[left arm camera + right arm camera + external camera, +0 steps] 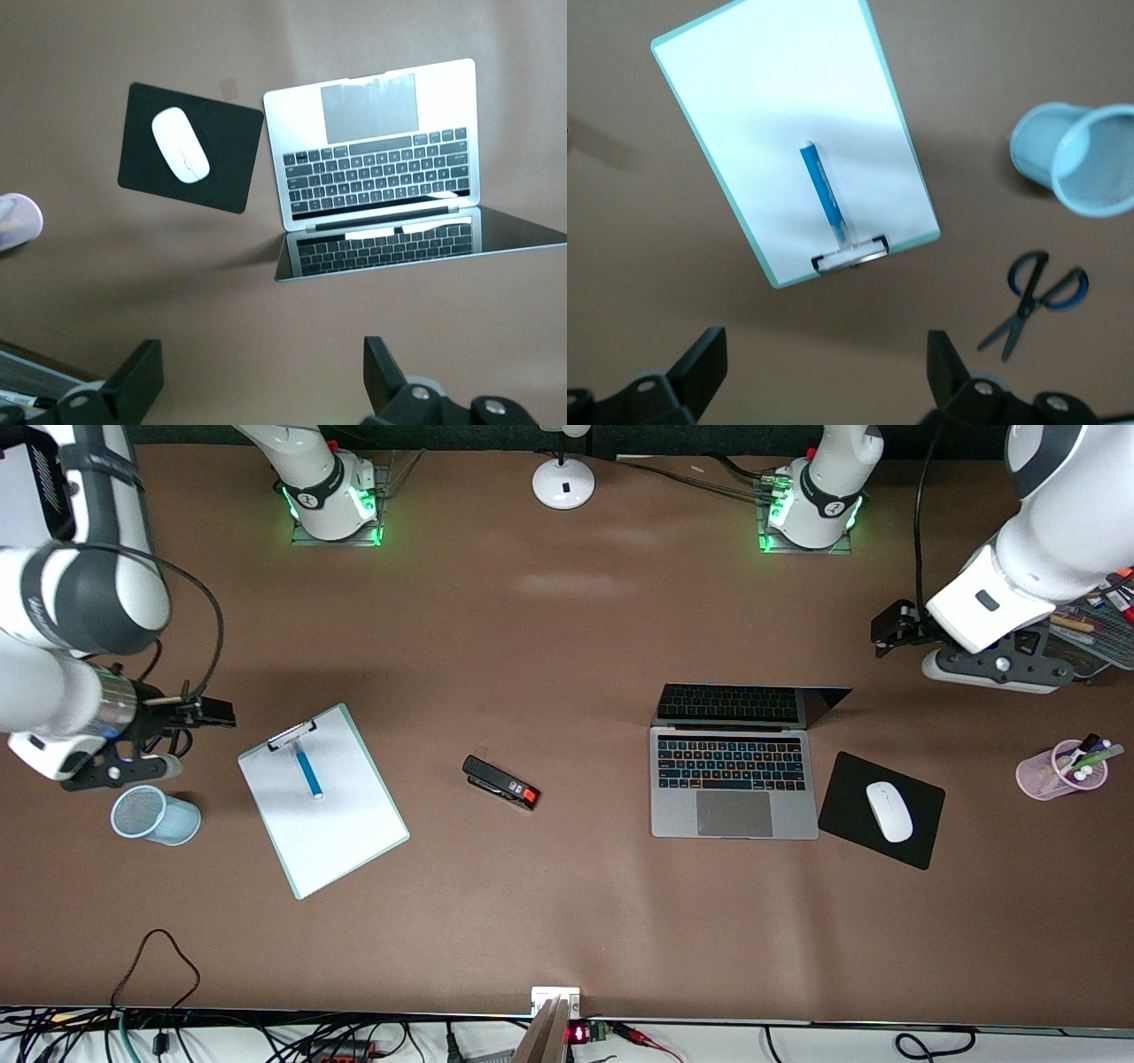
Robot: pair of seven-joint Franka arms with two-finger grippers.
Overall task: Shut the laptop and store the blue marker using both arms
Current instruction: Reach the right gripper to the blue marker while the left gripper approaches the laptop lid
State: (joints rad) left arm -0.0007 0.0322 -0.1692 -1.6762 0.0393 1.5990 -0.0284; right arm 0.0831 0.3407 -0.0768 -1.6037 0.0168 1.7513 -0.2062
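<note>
The laptop [733, 784] lies open in the middle of the table toward the left arm's end, its screen [753, 704] upright. It also shows in the left wrist view [381, 142]. The blue marker [308, 771] lies on a white clipboard [328, 815] toward the right arm's end, and shows in the right wrist view [824, 195]. My left gripper [888, 629] hovers open and empty over bare table beside the laptop's screen [263, 381]. My right gripper [211, 713] hovers open and empty over the table beside the clipboard's clip end [828, 376].
A pale blue mesh cup [155, 815] stands upright beside the clipboard. Scissors [1032, 301] lie near it. A black stapler [500, 782] sits mid-table. A white mouse [889, 811] rests on a black mouse pad [850, 797]. A pink pen cup [1059, 771] and marker tray [1099, 633] stand at the left arm's end.
</note>
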